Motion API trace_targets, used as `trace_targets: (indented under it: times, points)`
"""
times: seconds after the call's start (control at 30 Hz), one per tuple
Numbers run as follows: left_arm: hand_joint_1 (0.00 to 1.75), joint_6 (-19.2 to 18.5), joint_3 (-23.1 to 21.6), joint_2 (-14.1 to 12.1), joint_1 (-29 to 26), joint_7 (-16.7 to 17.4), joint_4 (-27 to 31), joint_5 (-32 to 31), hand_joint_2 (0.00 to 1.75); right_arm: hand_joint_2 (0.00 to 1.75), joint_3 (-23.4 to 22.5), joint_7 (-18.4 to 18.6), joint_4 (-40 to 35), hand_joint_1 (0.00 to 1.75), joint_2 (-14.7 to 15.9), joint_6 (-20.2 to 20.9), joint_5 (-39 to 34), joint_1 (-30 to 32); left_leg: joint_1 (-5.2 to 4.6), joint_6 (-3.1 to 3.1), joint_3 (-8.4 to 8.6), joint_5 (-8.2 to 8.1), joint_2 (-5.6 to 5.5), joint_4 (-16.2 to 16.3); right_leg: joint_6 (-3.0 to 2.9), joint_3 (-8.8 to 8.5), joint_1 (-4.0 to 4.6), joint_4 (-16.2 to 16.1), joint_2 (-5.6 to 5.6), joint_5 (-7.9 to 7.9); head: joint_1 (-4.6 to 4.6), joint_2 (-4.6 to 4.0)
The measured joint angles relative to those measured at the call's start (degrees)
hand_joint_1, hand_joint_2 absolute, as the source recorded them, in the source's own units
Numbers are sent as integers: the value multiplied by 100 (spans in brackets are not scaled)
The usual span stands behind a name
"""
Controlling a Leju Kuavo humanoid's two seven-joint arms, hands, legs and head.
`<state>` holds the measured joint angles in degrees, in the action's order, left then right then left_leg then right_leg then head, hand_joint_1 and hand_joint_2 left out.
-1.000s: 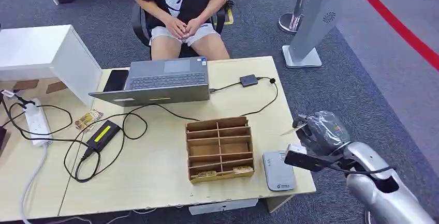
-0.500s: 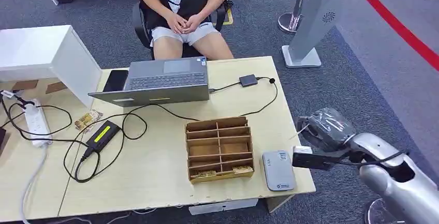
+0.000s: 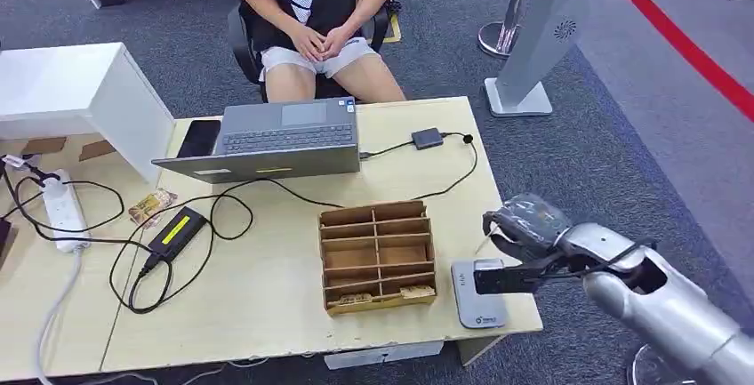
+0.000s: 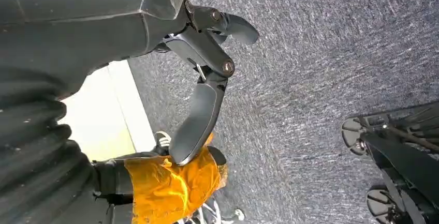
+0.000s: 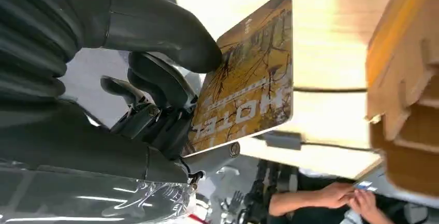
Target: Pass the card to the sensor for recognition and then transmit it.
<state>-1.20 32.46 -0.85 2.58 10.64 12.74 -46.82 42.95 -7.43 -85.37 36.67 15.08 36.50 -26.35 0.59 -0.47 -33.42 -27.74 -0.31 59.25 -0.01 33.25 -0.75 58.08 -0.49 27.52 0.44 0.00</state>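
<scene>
Card: the yellow-brown card (image 5: pixel 248 74), printed HOTEL, is pinched in the right hand (image 3: pixel 520 229), thumb on its printed face and fingers behind.
Card axis: its long edge runs out from the hand toward the wooden divider box (image 3: pixel 377 256).
Card place: over the right end of the surface (image 3: pixel 267 296), just above the grey sensor (image 3: pixel 477 293).
Left hand: the left hand (image 4: pixel 204 79) hangs over carpet, fingers apart, holding nothing.
</scene>
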Motion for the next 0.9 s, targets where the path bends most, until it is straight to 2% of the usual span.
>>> trace_targets:
  times: [0.23, 0.43, 0.73, 0.9]
  points:
    - [0, -26, 2, 0, 15, 37, 0, -68, 175, 175, 557, 26, 407, 175, -201, 66, -109, -293, 0, 0, 1, 1, -1, 0, 0, -1, 0, 1, -1, 0, 0, 0]
    - [0, -26, 11, 0, 23, 55, 0, -87, 175, 175, 795, 59, 594, 175, -243, 76, -113, -406, 0, 0, 0, 1, -1, 1, 0, 0, 0, 0, -1, 0, 2, 0]
    - [0, -24, 68, 0, 22, 66, 0, -122, 175, 175, 985, 195, 662, 175, -236, -96, -302, -494, -1, 0, 2, 1, -1, 1, 0, 0, 0, 0, 0, 0, 2, 2]
    - [0, -24, 140, -2, 9, 57, 0, -153, 175, 175, 878, 302, 467, 175, -15, -289, -417, -552, -1, 0, 2, 0, -1, 1, 0, 0, 0, 0, 0, 0, 2, 0]
